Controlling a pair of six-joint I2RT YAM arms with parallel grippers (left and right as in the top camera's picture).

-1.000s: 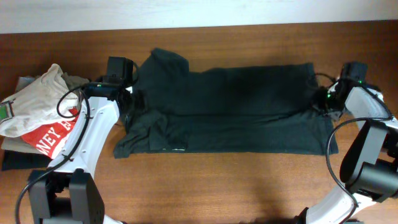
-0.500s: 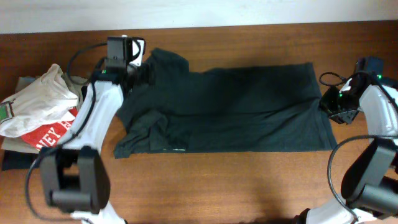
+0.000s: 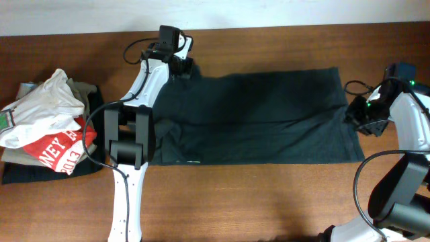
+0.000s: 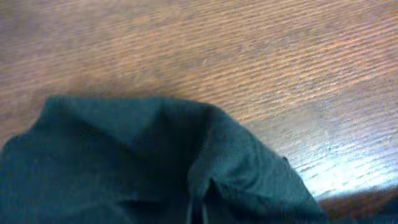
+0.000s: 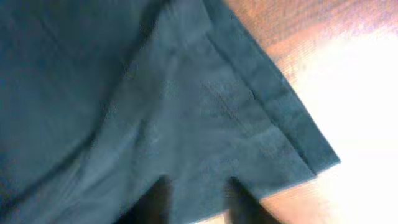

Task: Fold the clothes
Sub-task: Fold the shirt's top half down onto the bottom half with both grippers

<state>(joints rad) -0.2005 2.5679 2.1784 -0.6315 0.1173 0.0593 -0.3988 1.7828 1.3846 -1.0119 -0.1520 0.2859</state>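
Observation:
The clothes [image 3: 255, 114], a dark charcoal T-shirt, lie spread flat across the table with no print showing. My left gripper [image 3: 180, 65] is at the shirt's far left corner. In the left wrist view the fabric [image 4: 155, 155] bunches up into a pinched crease at the bottom edge, and the fingers themselves are hidden under it. My right gripper [image 3: 355, 119] sits at the shirt's right edge. Its two dark fingers [image 5: 155, 199] stand apart above the fabric just inside the hemmed corner [image 5: 292, 143], so that gripper [image 5: 199, 202] is open.
A pile of other garments lies at the table's left end, a white-and-red one [image 3: 47, 124] on top of a dark one [image 3: 33, 173]. Bare wood [image 3: 269, 202] runs along the front. The table's back edge meets a white wall [image 3: 282, 13].
The left arm swung from the shirt's left side up to its far left corner and closed there. The right gripper let go of the right edge and shifted slightly outward.

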